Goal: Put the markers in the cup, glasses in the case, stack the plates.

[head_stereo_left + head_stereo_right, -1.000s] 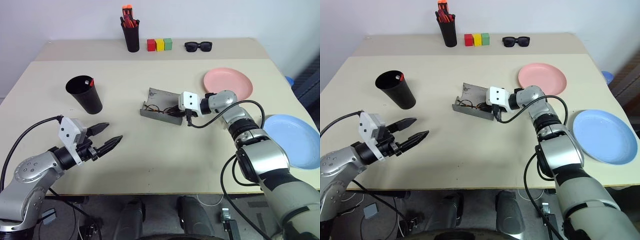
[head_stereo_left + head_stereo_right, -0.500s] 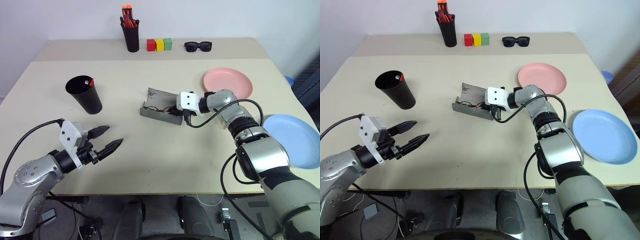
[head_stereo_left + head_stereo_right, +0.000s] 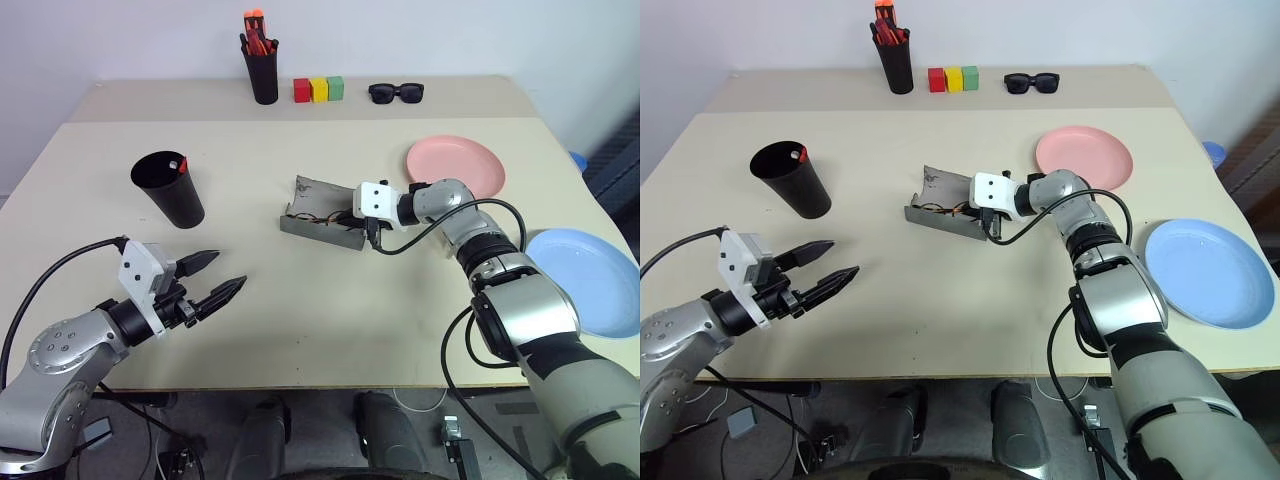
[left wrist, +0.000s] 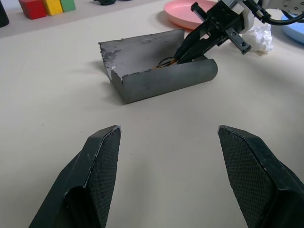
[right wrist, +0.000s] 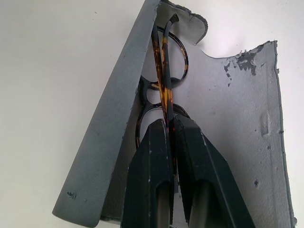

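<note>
The grey case (image 3: 318,212) lies open mid-table with the thin dark glasses (image 5: 163,80) inside, against its front shell. My right gripper (image 5: 168,124) reaches into the case and is shut on one temple arm of the glasses. My left gripper (image 3: 228,268) hovers open and empty over the front left of the table, pointing toward the case (image 4: 161,78). The black cup (image 3: 168,187) stands at the left with a red marker (image 3: 182,163) poking above its rim. The pink plate (image 3: 456,165) and the blue plate (image 3: 590,280) lie apart on the right.
Along the back of the table stand a black pen holder (image 3: 263,65) with orange-red pens, three coloured blocks (image 3: 319,89) and black sunglasses (image 3: 397,93). The blue plate lies near the table's right edge.
My right wrist has turned slightly at the case and its fingers have pinched a little tighter on the glasses. The left gripper stays where it was.
</note>
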